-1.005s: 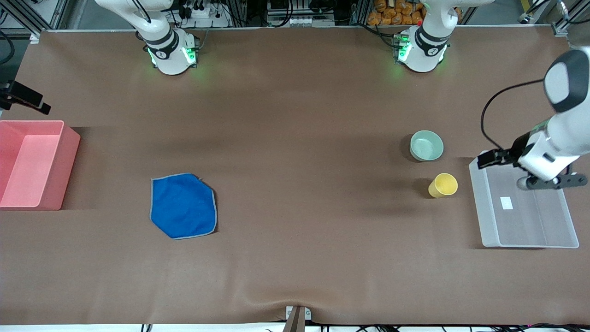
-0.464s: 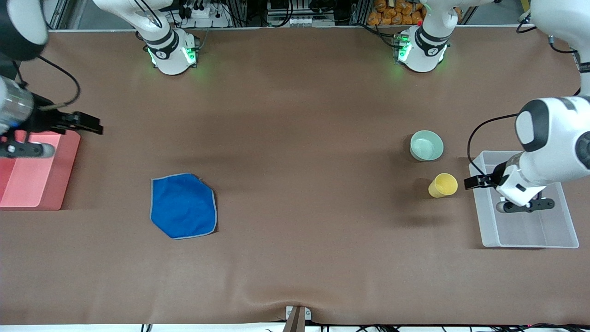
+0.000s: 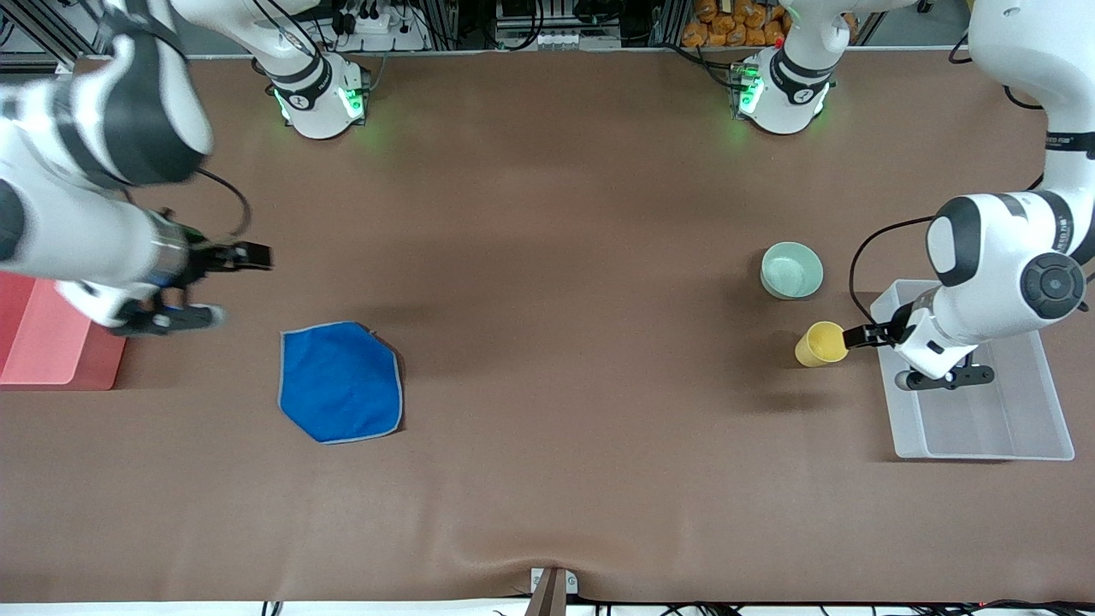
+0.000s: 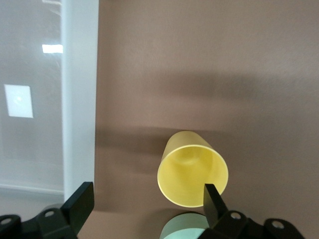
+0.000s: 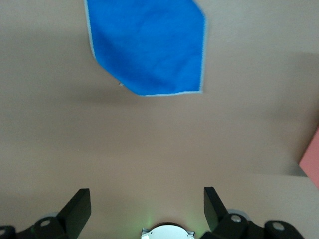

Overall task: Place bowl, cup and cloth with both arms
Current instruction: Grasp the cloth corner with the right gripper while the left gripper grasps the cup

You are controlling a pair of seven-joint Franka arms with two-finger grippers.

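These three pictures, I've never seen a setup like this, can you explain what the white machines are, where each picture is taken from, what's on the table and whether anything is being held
The white machines are two jointed robot arms bolted along one edge of a brown table. Each ends in a black two-finger gripper.

The wide picture comes from a high camera facing the robots. The other two come from cameras on each arm's wrist, looking down past the gripper's fingers.

On the table lie a bright blue cloth with grey edging, a small pale mint-green bowl and a plain yellow cup without handle, nearer the camera than the bowl. A pink bin sits at the right arm's end and a clear plastic tray at the left arm's end.

Nothing is held. The left gripper is open beside the cup; the right gripper is open over bare table near the cloth.
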